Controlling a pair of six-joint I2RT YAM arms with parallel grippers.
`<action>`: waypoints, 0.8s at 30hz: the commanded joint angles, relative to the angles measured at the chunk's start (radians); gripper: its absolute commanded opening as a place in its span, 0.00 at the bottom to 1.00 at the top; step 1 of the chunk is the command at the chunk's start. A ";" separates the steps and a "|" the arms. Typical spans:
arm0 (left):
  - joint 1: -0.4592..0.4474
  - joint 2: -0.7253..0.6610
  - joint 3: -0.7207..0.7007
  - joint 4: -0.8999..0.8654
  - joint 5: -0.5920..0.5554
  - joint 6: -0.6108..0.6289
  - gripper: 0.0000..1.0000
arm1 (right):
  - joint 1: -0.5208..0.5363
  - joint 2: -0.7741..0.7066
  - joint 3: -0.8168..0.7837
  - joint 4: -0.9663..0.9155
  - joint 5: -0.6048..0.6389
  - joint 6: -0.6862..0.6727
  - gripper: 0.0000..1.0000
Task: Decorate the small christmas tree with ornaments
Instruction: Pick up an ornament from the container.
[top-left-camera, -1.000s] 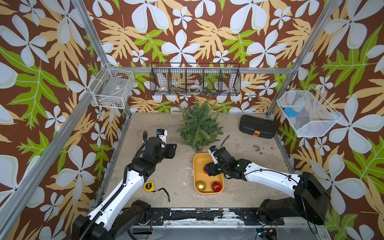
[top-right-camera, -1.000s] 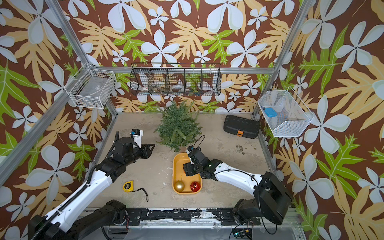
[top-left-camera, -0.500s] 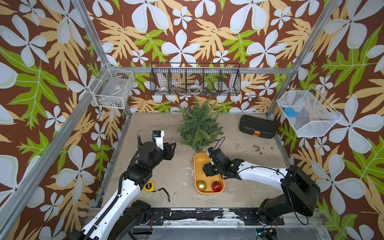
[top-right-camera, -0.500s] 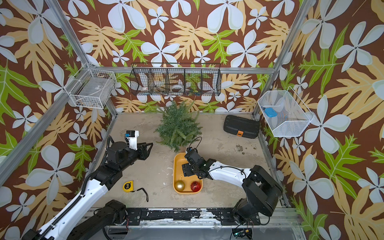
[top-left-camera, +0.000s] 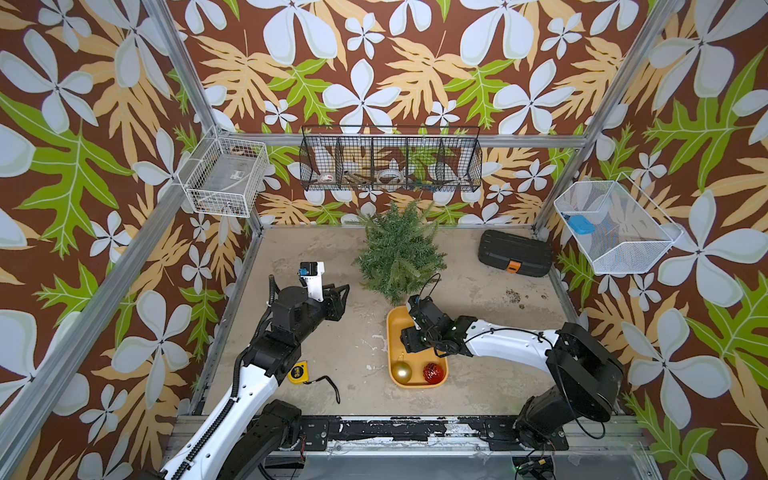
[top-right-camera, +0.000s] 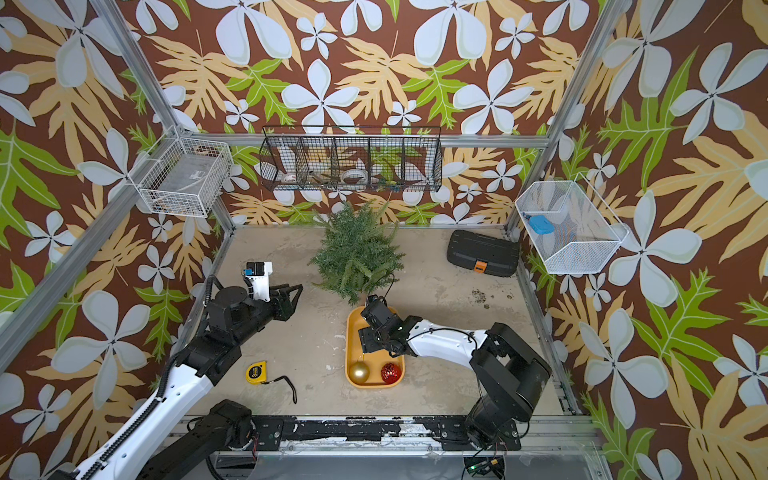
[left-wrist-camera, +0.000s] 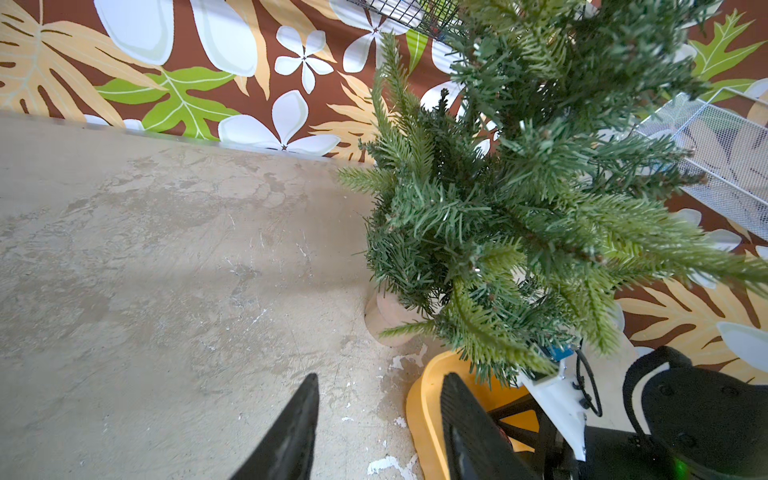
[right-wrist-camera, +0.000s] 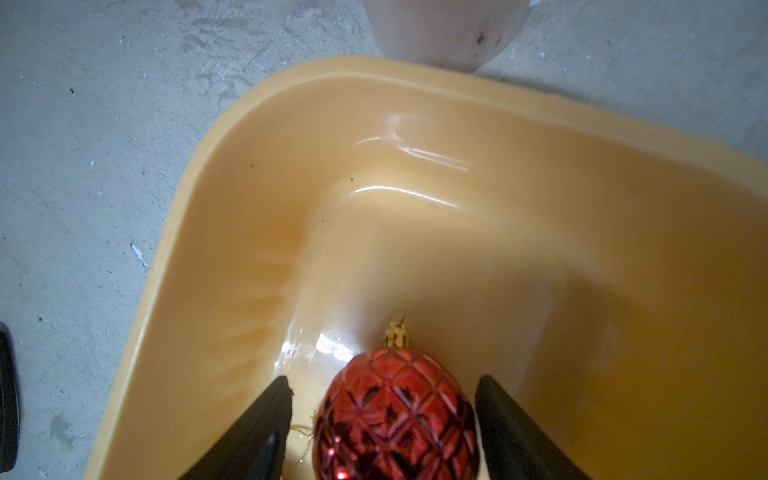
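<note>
The small christmas tree (top-left-camera: 399, 253) (top-right-camera: 357, 253) stands at the back middle of the table, and it fills the right half of the left wrist view (left-wrist-camera: 519, 199). In front of it lies a yellow tray (top-left-camera: 390, 332) (top-right-camera: 350, 332) holding a gold ornament (top-left-camera: 401, 372) (top-right-camera: 358, 372) and a red ornament (top-left-camera: 432, 372) (top-right-camera: 391, 372). My right gripper (top-left-camera: 409, 338) (right-wrist-camera: 383, 379) reaches down into the tray's far half. Its jaws are open around another red faceted ornament (right-wrist-camera: 395, 415), with a gap on each side. My left gripper (top-left-camera: 340, 289) (left-wrist-camera: 380, 376) hovers open and empty, left of the tree.
A yellow tape measure (top-left-camera: 296, 372) with a black strap lies at the front left. A black case (top-left-camera: 514, 253) sits at the back right. Wire baskets hang on the walls: white (top-left-camera: 224, 176), black (top-left-camera: 390, 160), white mesh (top-left-camera: 615, 226). The tree's wooden base (right-wrist-camera: 444, 29) touches the tray's far end.
My right gripper has sunk slightly into the tray, and its jaws have narrowed around the red ornament. The right arm's elbow has folded inward. The left gripper has barely moved.
</note>
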 joint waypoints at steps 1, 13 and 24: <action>0.003 -0.004 -0.002 0.030 0.009 0.005 0.49 | 0.006 0.005 0.008 -0.032 0.016 0.010 0.72; 0.009 0.001 -0.002 0.025 0.018 0.002 0.49 | 0.015 0.013 0.013 -0.056 0.027 0.020 0.69; 0.014 -0.011 -0.006 0.030 0.030 0.002 0.50 | 0.015 -0.076 -0.003 -0.072 0.032 0.017 0.57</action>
